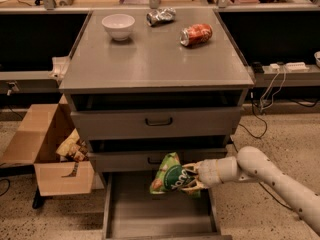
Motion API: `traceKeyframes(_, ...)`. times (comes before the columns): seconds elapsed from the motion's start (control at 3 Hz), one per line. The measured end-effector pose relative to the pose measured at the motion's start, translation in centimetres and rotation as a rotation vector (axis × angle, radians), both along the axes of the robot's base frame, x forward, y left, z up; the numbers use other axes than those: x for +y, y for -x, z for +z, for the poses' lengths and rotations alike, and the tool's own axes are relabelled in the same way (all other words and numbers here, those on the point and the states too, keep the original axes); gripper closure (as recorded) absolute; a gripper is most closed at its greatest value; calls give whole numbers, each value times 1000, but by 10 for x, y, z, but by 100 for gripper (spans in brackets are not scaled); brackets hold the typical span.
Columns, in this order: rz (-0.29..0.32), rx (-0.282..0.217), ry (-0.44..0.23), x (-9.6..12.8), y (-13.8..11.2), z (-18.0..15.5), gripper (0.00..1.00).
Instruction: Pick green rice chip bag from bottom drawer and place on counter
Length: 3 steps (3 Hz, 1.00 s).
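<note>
The green rice chip bag [169, 175] hangs in the air above the open bottom drawer [159, 215], in front of the middle drawer's face. My gripper [192, 178] comes in from the right on a white arm and is shut on the bag's right edge. The bag is light green with a dark green round logo and white letters. The counter [150, 59] is the broad grey top of the cabinet, well above the bag.
On the counter stand a white bowl [118, 25], a crushed silver can [160, 16] and a red can [196, 34] lying on its side. An open cardboard box [47, 154] with snack bags sits on the floor to the left. Cables trail at the right.
</note>
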State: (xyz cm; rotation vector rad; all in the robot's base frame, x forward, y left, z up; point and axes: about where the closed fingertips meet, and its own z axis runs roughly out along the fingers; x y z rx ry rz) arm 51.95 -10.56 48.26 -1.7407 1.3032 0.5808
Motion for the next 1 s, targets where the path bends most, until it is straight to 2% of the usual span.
traceKeyframes(0.33,28,-49,-19,11,10,49,100)
traceKeyframes(0.67,66,-179,-18,26,33,166,100)
traceKeyframes(1.0,87,-278,0,32,38,249,100)
